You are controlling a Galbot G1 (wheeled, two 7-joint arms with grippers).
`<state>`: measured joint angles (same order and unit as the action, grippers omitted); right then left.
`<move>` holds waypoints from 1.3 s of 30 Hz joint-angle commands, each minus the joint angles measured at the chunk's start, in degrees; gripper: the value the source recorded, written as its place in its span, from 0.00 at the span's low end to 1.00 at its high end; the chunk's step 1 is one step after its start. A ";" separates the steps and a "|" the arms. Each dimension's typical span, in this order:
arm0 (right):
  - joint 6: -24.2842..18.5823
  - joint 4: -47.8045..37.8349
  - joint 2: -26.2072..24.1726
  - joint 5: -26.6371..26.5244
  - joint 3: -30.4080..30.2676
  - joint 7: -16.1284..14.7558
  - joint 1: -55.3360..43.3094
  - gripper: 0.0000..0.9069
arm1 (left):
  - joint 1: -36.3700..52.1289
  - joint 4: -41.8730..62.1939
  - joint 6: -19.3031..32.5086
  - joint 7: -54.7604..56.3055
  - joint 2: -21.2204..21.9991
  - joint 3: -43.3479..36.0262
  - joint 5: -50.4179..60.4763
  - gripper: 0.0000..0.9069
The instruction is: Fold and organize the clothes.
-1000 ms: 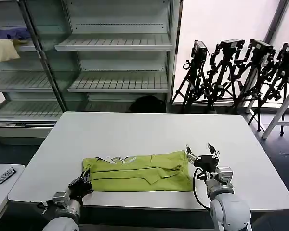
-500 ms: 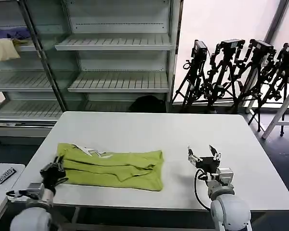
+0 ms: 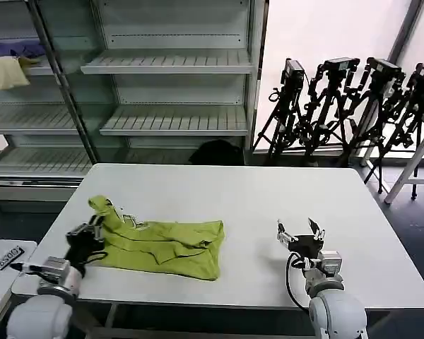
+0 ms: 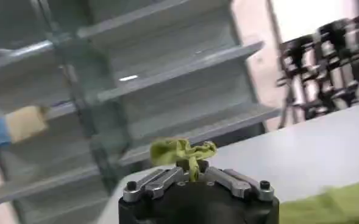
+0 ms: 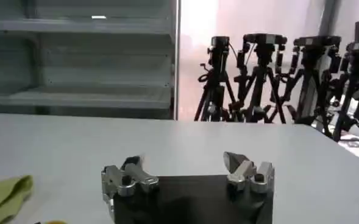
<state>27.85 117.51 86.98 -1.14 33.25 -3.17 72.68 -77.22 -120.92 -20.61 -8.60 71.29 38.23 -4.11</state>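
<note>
You are in the middle of a drag-and-fold step, by the look of it: your left tool (image 3: 92,236) is clenched on a corner of the shirt (image 3: 162,244), and in the left wrist view a bunched tuft of lime fabric (image 4: 182,152) rises from between its closed fingers. The shirt lies on the left half of the surface (image 3: 233,191), already gathered into a rough long band, with its left end lifted and peaked where the tool grips it, and its right end trailing flat toward the middle. A bit of white print (image 3: 127,219) shows near the raised end. Your right tool (image 3: 301,236) sits well apart from the shirt, low over the right front of the surface, fingers spread and holding nothing; its own wrist view shows the shirt's edge (image 5: 5,195) off to the side, with bare surface between. The next move probably calls for carrying the gripped end over the body of the shirt, or setting it down flat, and for leaving the right tool where it is. Watch that the band is crumpled rather than squared, so a fold made now would likely come out uneven unless you smooth it first.
</note>
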 commanded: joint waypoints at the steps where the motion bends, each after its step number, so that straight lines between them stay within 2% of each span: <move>1: -0.40 -0.11 0.03 0.14 0.19 -0.14 0.55 1.00 | 1.70 -6.54 -7.27 2.64 5.81 -25.00 2.21 0.00; 5: -0.71 -0.17 -0.09 0.17 0.64 -0.29 0.85 1.00 | 2.96 -4.73 -7.98 3.59 6.40 -28.08 2.26 0.00; 27: -1.01 -0.87 -0.01 0.27 0.81 -0.51 0.78 1.00 | 7.21 5.56 -8.06 5.89 9.22 -31.20 4.93 0.01; 30: -1.12 -0.82 -0.09 0.24 0.99 -0.58 0.98 1.00 | 7.20 7.64 -7.56 5.99 9.71 -31.63 6.23 1.00; 39: -1.22 -0.49 -0.09 0.36 1.02 -0.66 1.39 1.00 | 7.27 10.53 -6.35 6.76 11.37 -33.04 8.17 1.00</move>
<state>26.67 116.81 86.89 -0.83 34.25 -3.83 74.01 -70.33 -114.67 -27.57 -2.46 81.31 6.81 1.97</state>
